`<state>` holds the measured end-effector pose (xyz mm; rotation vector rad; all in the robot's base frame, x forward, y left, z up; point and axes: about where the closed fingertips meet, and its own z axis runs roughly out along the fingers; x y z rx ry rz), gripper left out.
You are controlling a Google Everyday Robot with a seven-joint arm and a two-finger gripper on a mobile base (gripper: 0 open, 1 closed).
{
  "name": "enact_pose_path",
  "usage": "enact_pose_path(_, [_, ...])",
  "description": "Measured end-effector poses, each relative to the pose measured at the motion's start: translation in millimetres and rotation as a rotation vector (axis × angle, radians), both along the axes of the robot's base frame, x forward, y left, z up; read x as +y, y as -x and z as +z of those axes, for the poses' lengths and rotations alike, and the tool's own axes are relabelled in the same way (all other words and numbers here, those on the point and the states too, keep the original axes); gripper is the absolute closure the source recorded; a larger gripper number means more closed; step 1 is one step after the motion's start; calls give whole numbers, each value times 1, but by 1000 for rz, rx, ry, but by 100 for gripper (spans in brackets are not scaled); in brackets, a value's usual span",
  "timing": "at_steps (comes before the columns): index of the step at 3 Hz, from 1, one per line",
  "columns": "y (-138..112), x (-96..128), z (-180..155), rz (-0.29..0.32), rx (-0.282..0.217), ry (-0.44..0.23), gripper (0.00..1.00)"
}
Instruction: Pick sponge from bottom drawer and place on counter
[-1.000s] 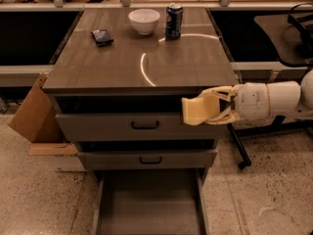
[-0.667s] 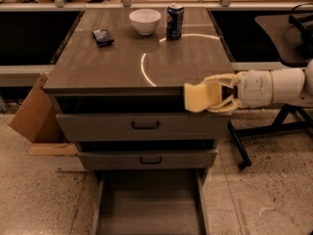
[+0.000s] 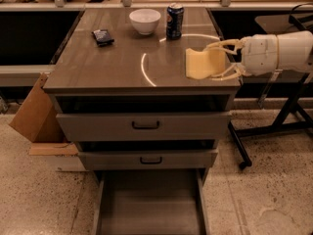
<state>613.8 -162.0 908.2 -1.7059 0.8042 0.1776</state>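
My gripper (image 3: 217,60) comes in from the right on a white arm and is shut on the pale yellow sponge (image 3: 200,64). It holds the sponge over the right front part of the grey-brown counter (image 3: 98,65). I cannot tell whether the sponge touches the top. The bottom drawer (image 3: 150,204) is pulled open at the foot of the cabinet and nothing shows in it.
On the counter stand a white bowl (image 3: 145,21), a dark soda can (image 3: 174,20) and a small dark packet (image 3: 103,36). Two upper drawers (image 3: 144,126) are shut. A cardboard box (image 3: 34,116) leans at the left. A black stand's legs (image 3: 274,131) are at the right.
The gripper has risen with the sponge from in front of the top drawer to above the counter's right front part.
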Motion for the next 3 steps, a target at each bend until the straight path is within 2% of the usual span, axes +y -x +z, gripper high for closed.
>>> enact_pose_path(1, [-16, 18, 10, -48, 51, -9, 100])
enact_pose_path(3, [-20, 22, 7, -70, 49, -6, 100])
